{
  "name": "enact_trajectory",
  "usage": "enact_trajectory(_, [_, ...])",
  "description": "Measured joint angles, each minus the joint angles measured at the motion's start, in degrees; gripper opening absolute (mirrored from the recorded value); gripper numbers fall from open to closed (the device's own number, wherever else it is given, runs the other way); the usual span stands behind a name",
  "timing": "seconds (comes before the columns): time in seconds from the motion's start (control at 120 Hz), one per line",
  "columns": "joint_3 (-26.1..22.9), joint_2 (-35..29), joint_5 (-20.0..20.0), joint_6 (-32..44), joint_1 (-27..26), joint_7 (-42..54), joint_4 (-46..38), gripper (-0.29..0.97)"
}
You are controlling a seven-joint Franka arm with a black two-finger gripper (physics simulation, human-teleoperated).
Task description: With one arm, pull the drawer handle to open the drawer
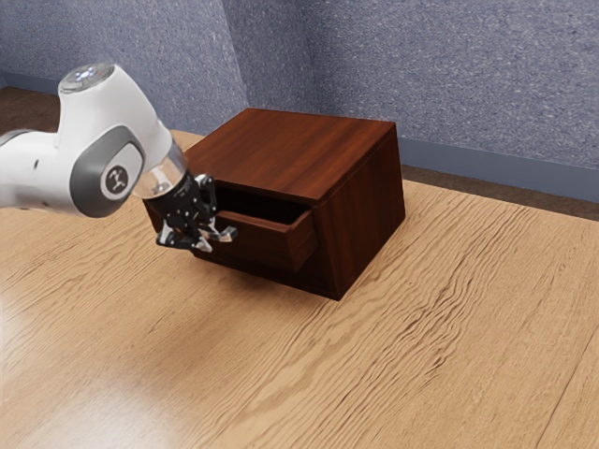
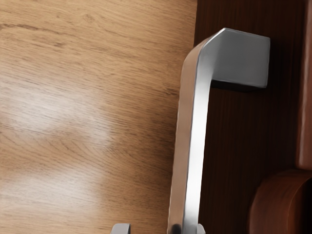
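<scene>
A dark wooden cabinet [image 1: 299, 154] stands on the table with its single drawer [image 1: 267, 238] pulled partway out toward the exterior view's left. A dark gap shows above the drawer front. My gripper [image 1: 200, 238] is at the drawer front, open around the silver handle [image 1: 222, 234]. In the wrist view the silver handle [image 2: 192, 146] runs as a long bent bar away from the hand, fixed to the dark drawer front [image 2: 234, 156]. Two grey fingertips show, one on each side of the bar.
The light wooden table [image 1: 374, 355] stretches wide around the cabinet. A grey-blue wall [image 1: 468, 65] with a baseboard runs behind it. A rounded brown wooden shape [image 2: 282, 204] sits close to the hand beside the drawer front.
</scene>
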Motion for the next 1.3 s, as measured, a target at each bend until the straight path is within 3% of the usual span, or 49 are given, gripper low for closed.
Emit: enact_trajectory(1.3, [0.1,-15.0,-0.3,0.5,3.9,-0.2,-16.4,0.04])
